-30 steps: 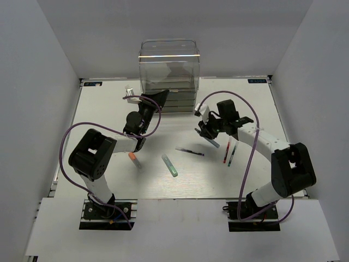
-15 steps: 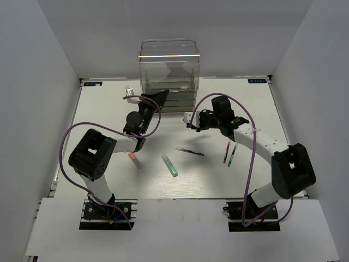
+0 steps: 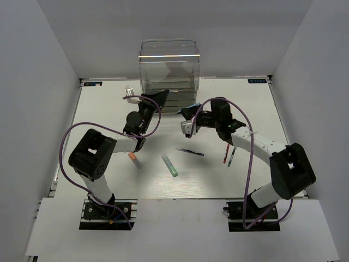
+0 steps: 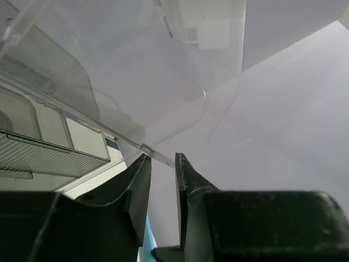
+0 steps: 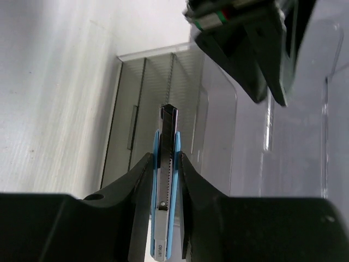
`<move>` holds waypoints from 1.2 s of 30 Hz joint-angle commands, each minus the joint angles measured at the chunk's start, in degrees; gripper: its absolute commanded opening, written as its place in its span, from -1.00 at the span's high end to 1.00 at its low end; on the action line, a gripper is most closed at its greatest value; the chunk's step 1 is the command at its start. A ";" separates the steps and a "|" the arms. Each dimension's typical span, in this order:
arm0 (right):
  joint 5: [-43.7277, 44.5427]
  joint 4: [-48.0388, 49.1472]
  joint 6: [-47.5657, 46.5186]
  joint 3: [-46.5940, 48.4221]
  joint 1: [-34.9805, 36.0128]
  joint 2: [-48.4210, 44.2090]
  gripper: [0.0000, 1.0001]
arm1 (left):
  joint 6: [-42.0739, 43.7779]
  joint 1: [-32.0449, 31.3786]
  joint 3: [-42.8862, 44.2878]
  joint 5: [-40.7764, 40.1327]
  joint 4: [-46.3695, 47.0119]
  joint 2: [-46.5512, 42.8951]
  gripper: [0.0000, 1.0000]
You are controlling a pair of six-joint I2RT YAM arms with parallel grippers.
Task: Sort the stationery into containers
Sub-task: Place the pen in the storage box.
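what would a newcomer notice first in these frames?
The tall clear drawer unit at the far edge of the table, with both arms reaching toward it. The right fingers clamp a slim blue stationery piece aimed at the drawers, while the left fingers stand part open at a clear plastic edge. Loose pens lie mid-table, among them an orange-capped pen and a green-tipped pen.

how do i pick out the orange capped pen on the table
Start at the tall clear plastic drawer unit at the back of the white table, then come forward and left. The orange-capped pale pen lies beside the left arm, leftmost of the loose pens, the only one with an orange end.
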 commanded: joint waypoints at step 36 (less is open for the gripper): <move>-12.37 28.91 -14.86 -3.61 -0.96 10.94 1.00 | -0.35 0.56 -0.26 -1.49 11.48 -3.61 0.31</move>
